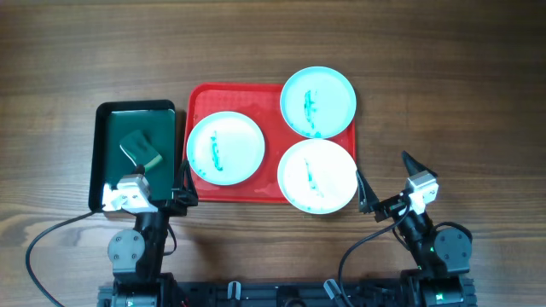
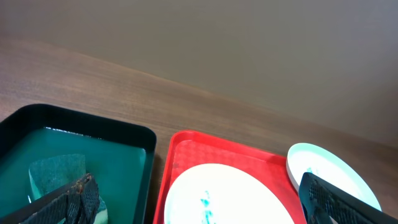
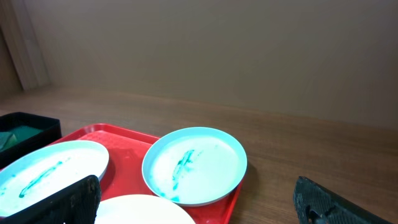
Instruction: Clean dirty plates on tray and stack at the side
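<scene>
Overhead view, both arms at rest and neither touching anything. Three plates lie on the red tray (image 1: 239, 95), each with a teal smear at its centre. The left plate (image 1: 224, 147) sits wholly inside the rim. The far plate (image 1: 317, 102) overhangs the tray's far right corner, and the near plate (image 1: 316, 176) overhangs its near right edge. Whether these last two overlap or merely meet cannot be told.

Judged from their thin, shallow, glossy form, the plates are stiff, light and probably slippery. The raised rim looks like the best place to hold, especially where a plate projects past the tray and a finger can pass beneath. So light a plate may skid under wiping and likely needs steadying at the rim.

Just beside the red tray, on its left, a dark green tray (image 1: 96, 153) holds a green sponge (image 1: 141, 151). The sponge looks soft and compressible and is best pinched across its body. At the near edge where the two trays meet, the left gripper (image 2: 202, 199) hovers released, jaws spread wide. The right gripper (image 3: 202, 199), likewise released and empty, stands over the desk (image 1: 68, 51) near the near plate. No plate is stacked at the side yet.
</scene>
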Motion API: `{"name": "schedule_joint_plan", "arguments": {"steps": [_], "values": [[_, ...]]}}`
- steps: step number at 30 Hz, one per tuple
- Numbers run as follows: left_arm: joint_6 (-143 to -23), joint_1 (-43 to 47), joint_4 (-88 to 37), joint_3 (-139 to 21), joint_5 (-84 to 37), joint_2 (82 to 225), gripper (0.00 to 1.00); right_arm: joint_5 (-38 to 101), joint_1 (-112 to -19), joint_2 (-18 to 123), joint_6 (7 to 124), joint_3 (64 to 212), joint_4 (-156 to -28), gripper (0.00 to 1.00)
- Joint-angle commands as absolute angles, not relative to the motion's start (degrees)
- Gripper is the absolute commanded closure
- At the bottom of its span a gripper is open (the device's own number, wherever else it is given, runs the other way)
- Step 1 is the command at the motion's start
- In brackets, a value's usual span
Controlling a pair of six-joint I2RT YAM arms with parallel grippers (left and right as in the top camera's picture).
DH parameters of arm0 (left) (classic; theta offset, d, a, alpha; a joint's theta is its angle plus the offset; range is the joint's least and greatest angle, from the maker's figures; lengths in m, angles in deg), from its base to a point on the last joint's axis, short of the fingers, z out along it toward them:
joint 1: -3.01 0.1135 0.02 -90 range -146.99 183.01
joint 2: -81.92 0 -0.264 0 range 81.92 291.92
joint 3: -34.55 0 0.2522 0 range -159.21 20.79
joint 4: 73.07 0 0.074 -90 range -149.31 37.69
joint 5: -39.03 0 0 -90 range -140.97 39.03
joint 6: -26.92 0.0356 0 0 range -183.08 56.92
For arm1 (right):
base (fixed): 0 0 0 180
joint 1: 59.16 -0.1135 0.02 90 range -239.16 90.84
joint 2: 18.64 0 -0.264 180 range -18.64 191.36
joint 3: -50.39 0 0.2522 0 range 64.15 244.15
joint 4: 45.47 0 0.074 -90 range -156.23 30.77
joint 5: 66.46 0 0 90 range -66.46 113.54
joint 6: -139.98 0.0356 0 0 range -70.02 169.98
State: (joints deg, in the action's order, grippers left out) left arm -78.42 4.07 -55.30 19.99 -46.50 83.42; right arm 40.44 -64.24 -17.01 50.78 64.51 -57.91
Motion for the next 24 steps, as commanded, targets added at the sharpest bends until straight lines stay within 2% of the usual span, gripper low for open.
{"name": "schedule_joint_plan", "arguments": {"steps": [1, 15, 20, 24], "values": [[-78.72, 3.64, -55.45, 20.45, -45.45, 83.42, 0.00, 39.24, -64.02, -17.29, 51.04, 64.47, -57.74, 0.00], [-76.89, 3.66, -55.93, 15.71, -43.51, 84.42, 0.00, 40.84, -64.02, -17.12, 57.68, 66.20, -55.86, 0.00], [-76.75, 3.64, -53.88, 6.84, -43.46, 93.45, 0.00, 42.04, -64.02, -13.23, 57.68, 70.98, -55.88, 0.00], [-76.75, 3.64, -49.35, -4.79, -43.48, 107.96, 0.00, 43.74, -64.02, -3.55, 57.62, 79.55, -56.99, 0.00]]}}
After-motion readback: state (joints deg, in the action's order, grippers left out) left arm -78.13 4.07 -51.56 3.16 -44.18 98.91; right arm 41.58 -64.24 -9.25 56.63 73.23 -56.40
